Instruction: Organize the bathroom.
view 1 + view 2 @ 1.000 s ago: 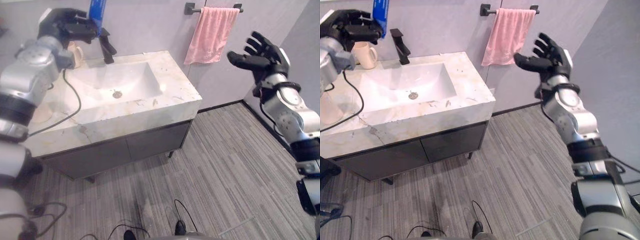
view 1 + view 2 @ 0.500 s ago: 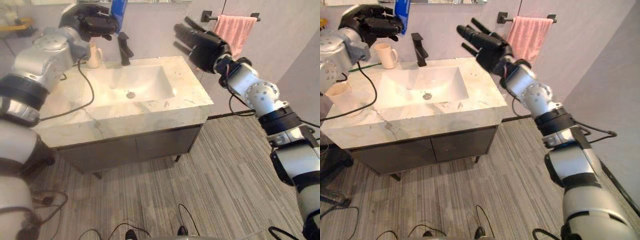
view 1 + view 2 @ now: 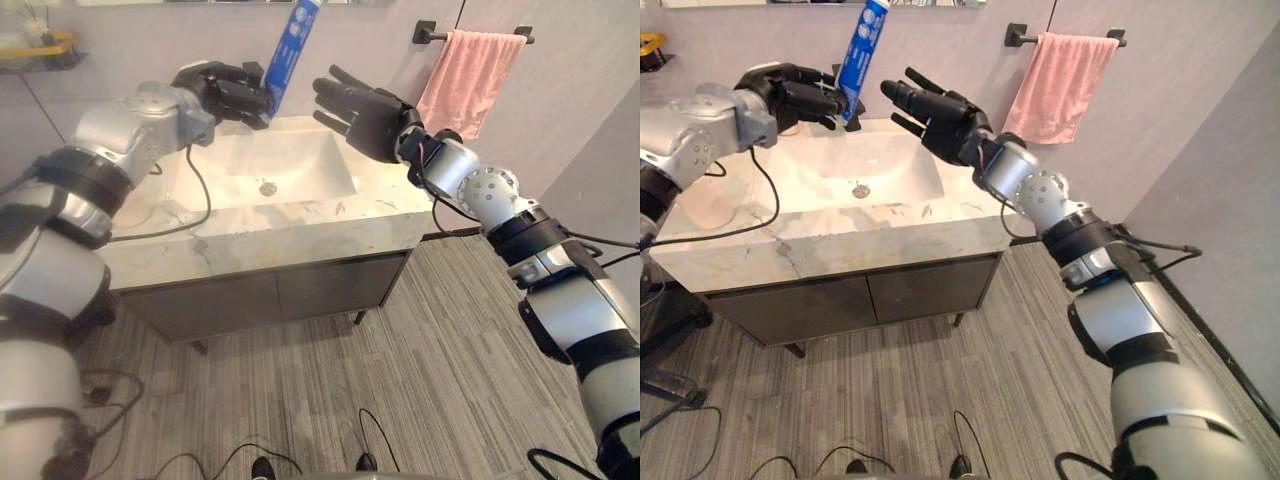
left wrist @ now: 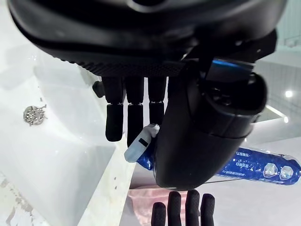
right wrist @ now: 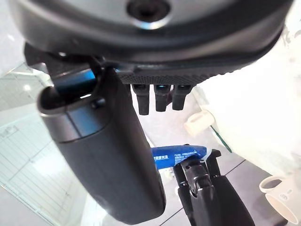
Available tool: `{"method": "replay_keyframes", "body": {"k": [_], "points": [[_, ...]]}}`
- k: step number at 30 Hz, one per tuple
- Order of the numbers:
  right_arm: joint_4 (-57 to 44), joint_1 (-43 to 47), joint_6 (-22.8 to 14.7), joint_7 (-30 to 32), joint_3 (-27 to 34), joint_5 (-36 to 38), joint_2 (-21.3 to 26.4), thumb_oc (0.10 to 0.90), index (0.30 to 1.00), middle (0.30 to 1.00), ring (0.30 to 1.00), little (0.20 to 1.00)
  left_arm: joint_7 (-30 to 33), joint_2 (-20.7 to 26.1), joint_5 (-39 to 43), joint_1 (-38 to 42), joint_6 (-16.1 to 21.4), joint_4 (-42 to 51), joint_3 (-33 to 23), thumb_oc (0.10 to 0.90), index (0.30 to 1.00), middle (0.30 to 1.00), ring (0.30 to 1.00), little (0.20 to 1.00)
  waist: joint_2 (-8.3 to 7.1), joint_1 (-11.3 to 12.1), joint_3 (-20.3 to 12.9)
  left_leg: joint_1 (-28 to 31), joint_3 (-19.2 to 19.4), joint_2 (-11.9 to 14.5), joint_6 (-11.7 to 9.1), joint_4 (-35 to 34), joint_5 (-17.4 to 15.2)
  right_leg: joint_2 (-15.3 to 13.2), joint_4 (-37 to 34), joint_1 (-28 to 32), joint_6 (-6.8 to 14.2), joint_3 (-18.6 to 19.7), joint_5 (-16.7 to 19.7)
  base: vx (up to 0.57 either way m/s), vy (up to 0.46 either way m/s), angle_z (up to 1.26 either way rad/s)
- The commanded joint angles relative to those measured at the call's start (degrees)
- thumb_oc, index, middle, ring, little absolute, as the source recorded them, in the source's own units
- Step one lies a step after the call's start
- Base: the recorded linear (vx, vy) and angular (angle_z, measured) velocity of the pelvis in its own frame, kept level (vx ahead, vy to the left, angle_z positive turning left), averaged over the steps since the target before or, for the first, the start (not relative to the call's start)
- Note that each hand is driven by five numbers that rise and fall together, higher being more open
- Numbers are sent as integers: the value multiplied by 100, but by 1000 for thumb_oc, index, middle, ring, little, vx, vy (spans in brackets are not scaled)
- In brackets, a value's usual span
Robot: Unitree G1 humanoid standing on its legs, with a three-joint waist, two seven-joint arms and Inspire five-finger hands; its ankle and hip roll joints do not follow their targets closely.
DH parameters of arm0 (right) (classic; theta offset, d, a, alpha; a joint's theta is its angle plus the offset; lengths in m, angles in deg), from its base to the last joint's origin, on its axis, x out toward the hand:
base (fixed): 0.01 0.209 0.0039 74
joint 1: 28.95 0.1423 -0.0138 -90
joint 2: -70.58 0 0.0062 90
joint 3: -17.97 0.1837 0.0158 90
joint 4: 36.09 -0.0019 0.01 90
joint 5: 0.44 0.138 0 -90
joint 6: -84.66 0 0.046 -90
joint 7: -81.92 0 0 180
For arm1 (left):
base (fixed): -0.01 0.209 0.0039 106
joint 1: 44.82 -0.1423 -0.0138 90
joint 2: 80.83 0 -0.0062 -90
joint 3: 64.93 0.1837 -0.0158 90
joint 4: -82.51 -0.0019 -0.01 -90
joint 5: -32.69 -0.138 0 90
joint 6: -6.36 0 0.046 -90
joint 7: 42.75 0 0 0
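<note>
A bathroom, by its fittings: a white marble-look vanity top (image 3: 300, 215) with a sunken basin (image 3: 275, 165) and a metal drain (image 3: 266, 186), set on a dark cabinet (image 3: 270, 295); a black faucet (image 3: 853, 112) at the back edge; a pink towel (image 3: 462, 80) hanging from a black wall bar (image 3: 440, 33); a pale mug (image 5: 282, 197) on the counter; grey walls and a grey striped plank floor (image 3: 400, 380)

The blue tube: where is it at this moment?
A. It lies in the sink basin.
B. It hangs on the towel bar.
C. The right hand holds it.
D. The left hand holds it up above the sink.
D: the left hand has its fingers curled round the lower end of the blue tube, while the right hand is open beside it.
</note>
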Motion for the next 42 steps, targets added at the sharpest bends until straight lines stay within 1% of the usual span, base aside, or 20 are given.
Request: {"method": "replay_keyframes", "body": {"k": [1,6,10,12,17,20,25,30,42], "points": [[592,1008,-565,-441,-70,-54,-115,800,900,900,900,900,-3,-123,191,1365,491,-756,120,400,300,300,300,300,213,114,-1229,-14,-628,-250,100,-18,-314,180,-45,55,326,95,-235,0,0,0],[721,1027,-719,-454,-127,-269,-209,800,900,900,900,900,-86,-167,237,1347,340,-806,171,400,300,300,300,300,238,133,-1236,3,-671,-286,120,-18,-322,176,-45,79,336,131,-226,0,0,0],[761,1097,-781,-405,-131,-307,-161,800,900,900,900,900,-277,-160,266,1283,198,-840,176,400,300,300,300,300,245,137,-1243,21,-701,-315,133,-18,-337,173,-45,92,352,154,-211,0,0,0],[799,1135,-883,-398,-161,-312,-141,800,900,900,900,900,-332,-149,276,1260,108,-832,199,400,300,300,300,300,253,141,-1248,28,-710,-325,140,-18,-341,171,-45,95,360,168,-203,0,0,0],[852,1224,-971,-481,-161,-286,-113,800,900,900,900,900,-546,-138,371,1227,-66,-814,215,400,300,300,300,300,258,144,-1260,39,-731,-347,155,-18,-360,172,-45,98,370,194,-194,0,0,0],[833,1234,-998,-491,-156,-288,-129,800,900,900,900,900,-600,-156,360,1187,-87,-781,205,400,300,300,300,300,259,145,-1264,42,-741,-355,166,-18,-365,171,-45,99,375,208,-187,0,0,0],[883,1265,-1015,-446,-187,-286,-118,800,900,900,900,900,-706,-155,503,1094,-317,-641,186,400,300,300,300,300,265,164,-1287,57,-772,-372,183,-18,-380,172,-45,115,383,236,-186,6,1,0],[874,1267,-1007,-426,-207,-263,-158,800,900,900,900,900,-639,-170,550,1030,-403,-508,184,400,300,300,300,300,273,175,-1302,65,-797,-382,199,-18,-388,166,-45,126,389,249,-183,0,0,0],[917,1266,-1080,-385,-282,-331,-265,800,900,900,900,900,-700,-220,581,942,-441,-433,184,400,300,300,300,300,280,196,-1308,87,-820,-395,216,-18,-399,167,-45,148,394,266,-188,0,0,0]]}}
